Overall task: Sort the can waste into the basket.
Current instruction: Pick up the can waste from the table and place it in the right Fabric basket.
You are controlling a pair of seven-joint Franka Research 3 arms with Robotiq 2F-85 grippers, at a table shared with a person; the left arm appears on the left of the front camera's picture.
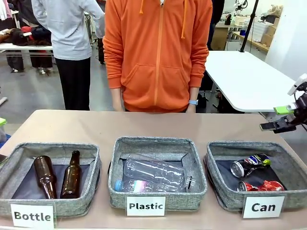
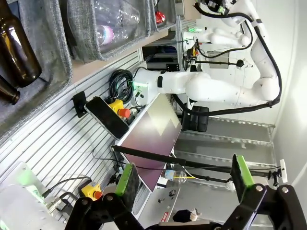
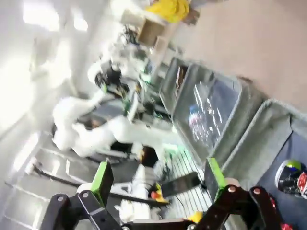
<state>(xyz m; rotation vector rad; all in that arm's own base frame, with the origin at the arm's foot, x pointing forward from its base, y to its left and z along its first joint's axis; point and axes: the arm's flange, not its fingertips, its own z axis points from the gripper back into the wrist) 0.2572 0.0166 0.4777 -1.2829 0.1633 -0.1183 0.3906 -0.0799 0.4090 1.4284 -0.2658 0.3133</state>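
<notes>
The grey basket labelled "Can" (image 1: pixel 220 165) stands at the front right of the table. Inside it lie both cans: the dark one with a silver top (image 1: pixel 249 165) and, nearer the label, the crushed red one (image 1: pixel 263 186). My right gripper (image 1: pixel 279 118) hovers open and empty past the basket's far right corner. The blurred right wrist view has its fingers (image 3: pixel 158 178) spread, the dark can (image 3: pixel 289 175) at the lower right and the basket wall (image 3: pixel 259 139). My left gripper (image 2: pixel 183 177) is open, empty, and off the table's side.
The "Plastic" basket (image 1: pixel 120 165) in the middle holds clear bottles. The "Bottle" basket (image 1: pixel 91 163) at the left holds two brown glass bottles (image 1: pixel 72 175). A person in an orange hoodie (image 1: pixel 158 52) stands at the far edge. Bare tabletop lies behind the baskets.
</notes>
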